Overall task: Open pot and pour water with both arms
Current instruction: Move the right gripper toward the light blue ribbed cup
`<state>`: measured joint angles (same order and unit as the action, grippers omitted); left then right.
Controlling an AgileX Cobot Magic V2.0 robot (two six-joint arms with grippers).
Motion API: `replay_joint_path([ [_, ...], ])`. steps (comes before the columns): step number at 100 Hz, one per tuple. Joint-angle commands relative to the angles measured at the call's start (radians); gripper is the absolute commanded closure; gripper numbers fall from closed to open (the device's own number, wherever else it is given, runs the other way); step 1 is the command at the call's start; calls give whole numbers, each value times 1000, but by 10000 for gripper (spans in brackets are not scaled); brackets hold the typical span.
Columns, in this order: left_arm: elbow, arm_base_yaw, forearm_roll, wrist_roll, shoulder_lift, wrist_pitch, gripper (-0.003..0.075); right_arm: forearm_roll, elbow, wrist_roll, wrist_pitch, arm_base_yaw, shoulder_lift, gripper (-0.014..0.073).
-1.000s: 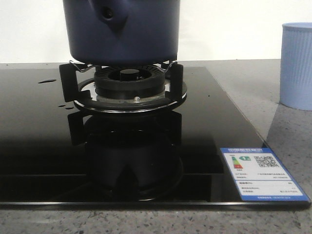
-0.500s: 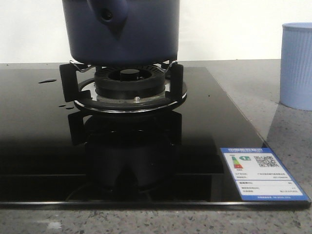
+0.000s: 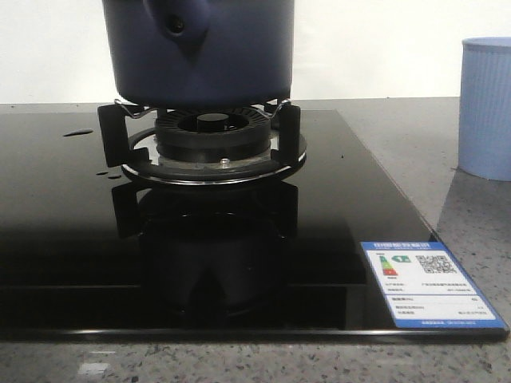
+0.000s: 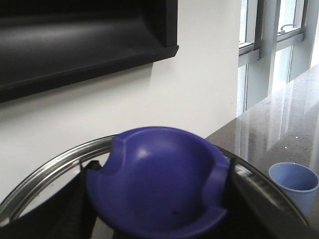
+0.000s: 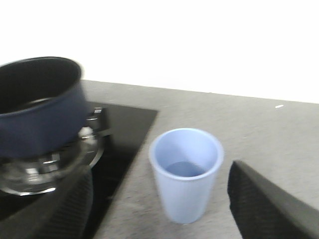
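Note:
The dark navy pot (image 3: 200,56) stands on the burner's pan supports (image 3: 211,136), handle stub with a hole facing the camera. From the right wrist the pot (image 5: 40,119) has no lid and shows a dark inside. My left gripper (image 4: 157,199) is shut on the lid's blue knob (image 4: 159,184), with the lid's steel rim (image 4: 45,172) around it, held high in front of the wall. My right gripper (image 5: 159,199) is open, its fingers on either side of the pale blue cup (image 5: 185,174) and apart from it. Neither gripper shows in the front view.
The black glass hob (image 3: 64,239) carries an energy label (image 3: 431,283) at its front right corner. The ribbed pale blue cup (image 3: 485,108) stands on the grey speckled counter right of the hob, also far below in the left wrist view (image 4: 294,181). A dark shelf (image 4: 84,45) hangs on the wall.
The pot shifted very slightly on the burner a second ago and has been still since. Nothing else in the front view has changed.

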<state>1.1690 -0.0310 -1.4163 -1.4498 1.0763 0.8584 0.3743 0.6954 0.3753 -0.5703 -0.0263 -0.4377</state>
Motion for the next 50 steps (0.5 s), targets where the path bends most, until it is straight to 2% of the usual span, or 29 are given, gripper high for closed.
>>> replay_joint_path([
  [1,23,-2,-59,43,-67,-51,446,-17,-24,10,136,1,-21,87],
  [22,-49,-2,-59,44,-151,-69,446,38,-192,10,313,1,-21,87],
  [50,-125,0,-63,44,-177,-75,446,51,-243,10,336,30,-21,87],
])
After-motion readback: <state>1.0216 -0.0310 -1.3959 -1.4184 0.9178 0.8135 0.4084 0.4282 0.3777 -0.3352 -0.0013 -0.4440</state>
